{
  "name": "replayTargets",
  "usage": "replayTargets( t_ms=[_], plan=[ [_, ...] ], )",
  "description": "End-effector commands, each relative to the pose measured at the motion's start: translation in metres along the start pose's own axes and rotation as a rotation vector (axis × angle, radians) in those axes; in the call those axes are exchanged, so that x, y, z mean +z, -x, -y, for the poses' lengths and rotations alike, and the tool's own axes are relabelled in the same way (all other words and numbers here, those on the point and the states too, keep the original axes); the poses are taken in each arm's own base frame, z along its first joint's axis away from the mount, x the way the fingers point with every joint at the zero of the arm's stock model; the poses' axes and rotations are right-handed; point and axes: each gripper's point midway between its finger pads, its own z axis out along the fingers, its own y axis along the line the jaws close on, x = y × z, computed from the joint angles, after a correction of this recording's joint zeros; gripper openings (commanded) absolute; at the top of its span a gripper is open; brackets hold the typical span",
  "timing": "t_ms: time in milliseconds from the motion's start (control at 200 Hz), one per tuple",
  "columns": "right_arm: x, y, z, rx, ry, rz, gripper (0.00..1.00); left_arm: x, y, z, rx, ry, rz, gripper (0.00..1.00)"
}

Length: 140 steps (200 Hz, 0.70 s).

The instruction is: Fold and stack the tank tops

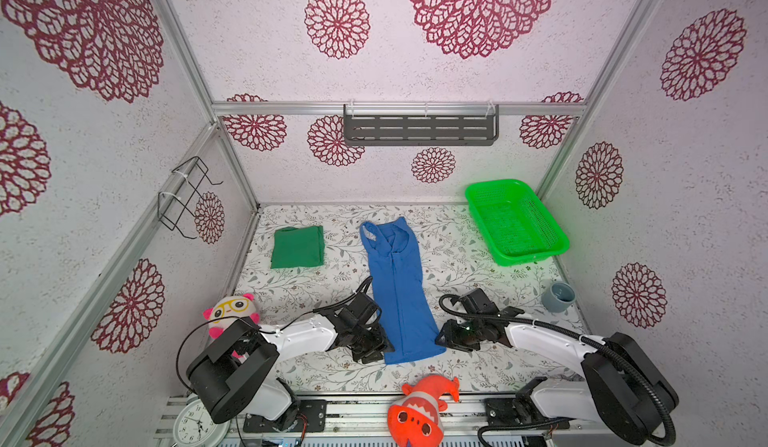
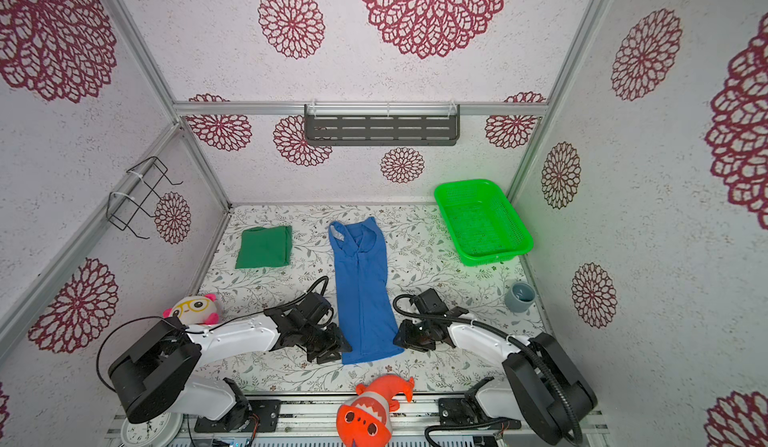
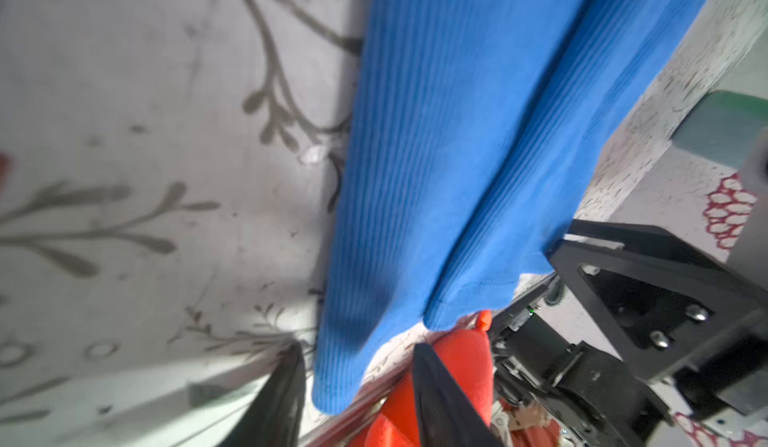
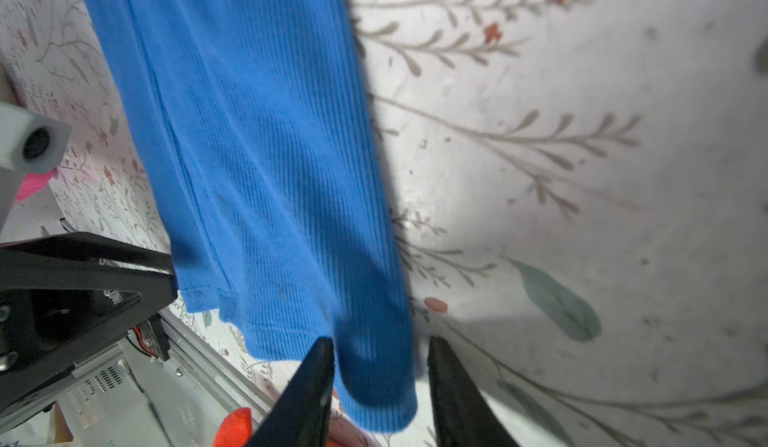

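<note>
The royal blue tank top (image 1: 399, 291) (image 2: 361, 295) lies in a long narrow strip down the middle of the table, straps at the far end. My left gripper (image 1: 376, 351) (image 3: 357, 349) stands open at its near left hem corner, and the ribbed blue cloth (image 3: 436, 154) sits between the fingers. At the near right hem corner my right gripper (image 1: 442, 339) (image 4: 380, 341) is open too, the cloth (image 4: 257, 133) reaching in between its fingers with a gap on one side. The dark green tank top (image 1: 297, 247) (image 2: 264, 247) rests folded into a square at the back left.
A bright green mesh basket (image 1: 534, 255) stands at the back right and a grey cup (image 1: 558, 296) by the right wall. A panda plush (image 1: 232, 310) sits at the near left. An orange fish plush (image 1: 419, 411) and a clock (image 1: 193, 424) lie on the front rail.
</note>
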Motion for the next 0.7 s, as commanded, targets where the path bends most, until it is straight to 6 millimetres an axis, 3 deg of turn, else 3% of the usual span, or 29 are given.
replayTargets(
  t_ms=[0,135,250,335,405,490,696],
  plan=[
    [-0.002,-0.009,-0.004,0.018,0.009,-0.015,0.39,0.011,-0.012,-0.038,-0.055,0.12,-0.026,0.36],
    [0.002,-0.01,-0.009,0.01,0.012,-0.008,0.33,0.014,-0.008,-0.035,-0.026,0.119,-0.01,0.2],
    [0.001,-0.01,-0.014,-0.004,0.001,0.004,0.15,0.009,-0.007,-0.034,0.001,0.14,0.015,0.0],
    [-0.001,-0.012,-0.012,-0.016,-0.05,0.007,0.05,-0.003,-0.013,-0.047,0.023,0.196,0.02,0.0],
    [-0.002,-0.015,-0.017,-0.036,-0.07,0.004,0.04,-0.016,-0.019,-0.068,0.023,0.266,0.033,0.0],
    [-0.004,-0.017,-0.027,-0.051,-0.061,0.018,0.01,-0.026,-0.023,-0.079,0.0,0.27,0.06,0.0],
    [-0.005,-0.014,-0.036,-0.063,-0.054,0.041,0.0,-0.038,-0.013,-0.066,-0.006,0.221,0.131,0.0]
  ],
)
